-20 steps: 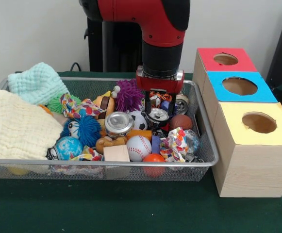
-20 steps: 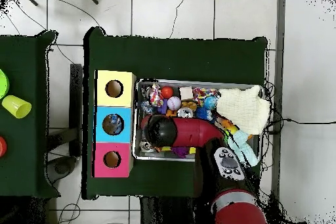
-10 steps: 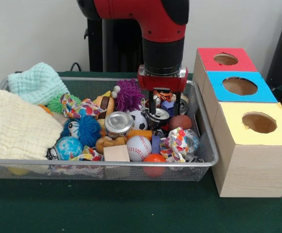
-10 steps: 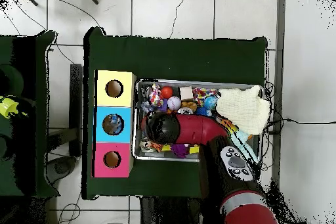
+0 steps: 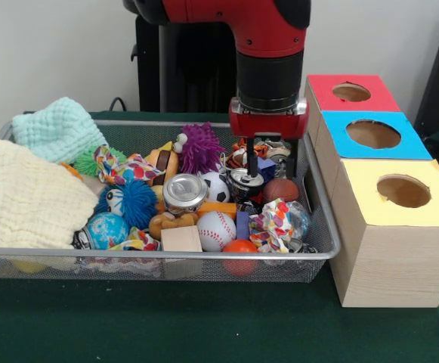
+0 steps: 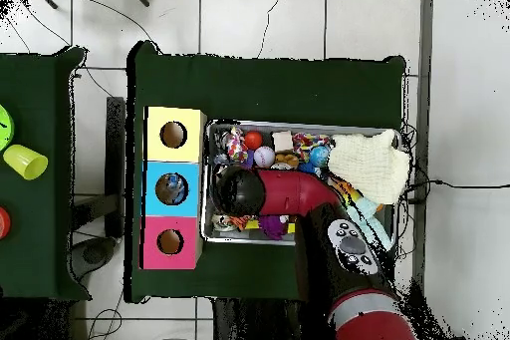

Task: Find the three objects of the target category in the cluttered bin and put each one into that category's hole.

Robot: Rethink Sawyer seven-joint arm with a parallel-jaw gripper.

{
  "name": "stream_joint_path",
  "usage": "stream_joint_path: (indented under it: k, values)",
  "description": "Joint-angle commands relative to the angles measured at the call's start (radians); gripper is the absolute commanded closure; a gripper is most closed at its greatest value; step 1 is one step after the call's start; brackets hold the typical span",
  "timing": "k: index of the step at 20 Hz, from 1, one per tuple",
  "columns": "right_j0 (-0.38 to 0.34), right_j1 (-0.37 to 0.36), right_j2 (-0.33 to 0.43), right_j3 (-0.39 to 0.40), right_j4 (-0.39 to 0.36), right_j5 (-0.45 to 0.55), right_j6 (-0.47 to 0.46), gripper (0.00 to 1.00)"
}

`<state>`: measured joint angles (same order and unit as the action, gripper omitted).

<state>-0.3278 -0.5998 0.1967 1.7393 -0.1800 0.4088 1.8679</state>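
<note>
Your gripper (image 5: 270, 160) hangs over the bin's (image 5: 321, 227) far right corner, fingers spread and empty above the cans. A clear bottle shows in the clutter. Something already lies in the blue box's hole (image 6: 171, 189), so part may be done.

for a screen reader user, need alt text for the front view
A red and black robot arm holds its gripper over the right end of a toy-cluttered wire bin, beside three wooden boxes topped red, blue and yellow.

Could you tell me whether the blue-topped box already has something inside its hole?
Yes. In the overhead view, the blue-topped box's hole shows a pale, glinting shape rather than darkness; what it is cannot be told.
</note>
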Motion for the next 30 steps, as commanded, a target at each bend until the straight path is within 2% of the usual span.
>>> stream_joint_path:
  k: [1,18,22,30]
  values:
    - [0.029,0.017,0.053,-0.007,-0.008,0.006,0.062,0.00]
    - [0.072,0.159,-0.027,-0.115,-0.045,-0.061,0.069,0.00]
    - [0.068,0.161,-0.028,-0.121,-0.046,-0.058,0.065,0.00]
    - [0.048,0.147,-0.023,-0.160,-0.030,0.013,0.039,0.00]
